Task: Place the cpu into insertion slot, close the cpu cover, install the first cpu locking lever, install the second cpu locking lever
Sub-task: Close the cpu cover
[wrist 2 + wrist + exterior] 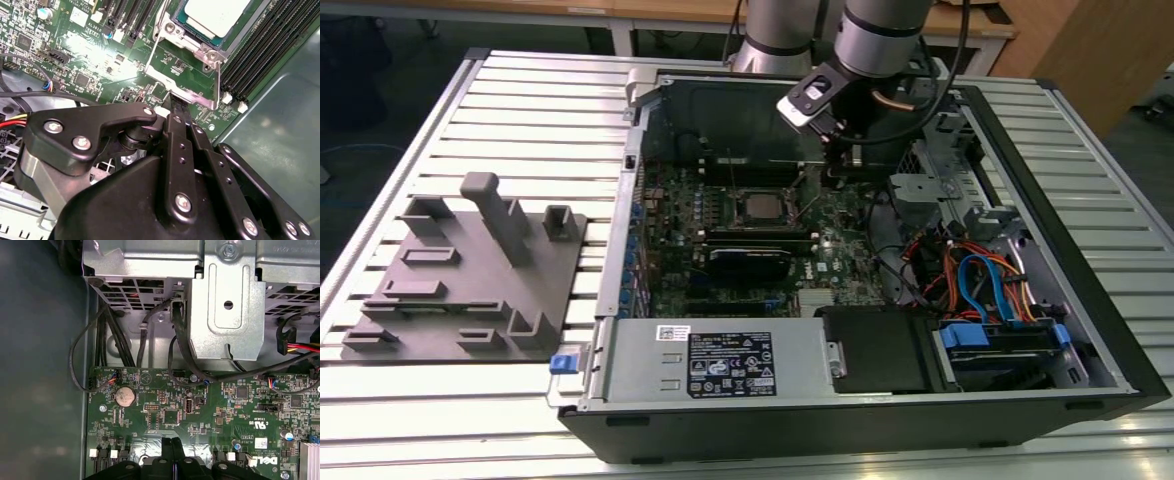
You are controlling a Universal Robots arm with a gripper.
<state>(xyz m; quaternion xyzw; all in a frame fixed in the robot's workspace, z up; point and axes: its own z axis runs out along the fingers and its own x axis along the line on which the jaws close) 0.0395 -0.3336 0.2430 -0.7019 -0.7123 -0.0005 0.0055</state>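
The cpu [215,14] lies flat in the insertion slot [165,35] on the green board, its silver top showing. The cpu cover [202,45], a grey metal frame, sits around the chip. In the exterior view the cpu [755,207] sits mid-board inside the open computer case. My gripper [842,160] hangs over the board, toward the exterior view's right of the chip and a little farther back. Its black fingers are pressed together in both wrist views, and the gripper [173,103] tip is close to the outer edge of the socket's metal frame. Nothing shows between the fingers of the gripper [172,441].
Long black memory slots [260,55] run beside the socket. A metal drive cage [227,315] and black cables [105,340] border the board, with a coin cell [124,396] nearby. A grey fixture [467,270] sits on the slatted table at the exterior view's left.
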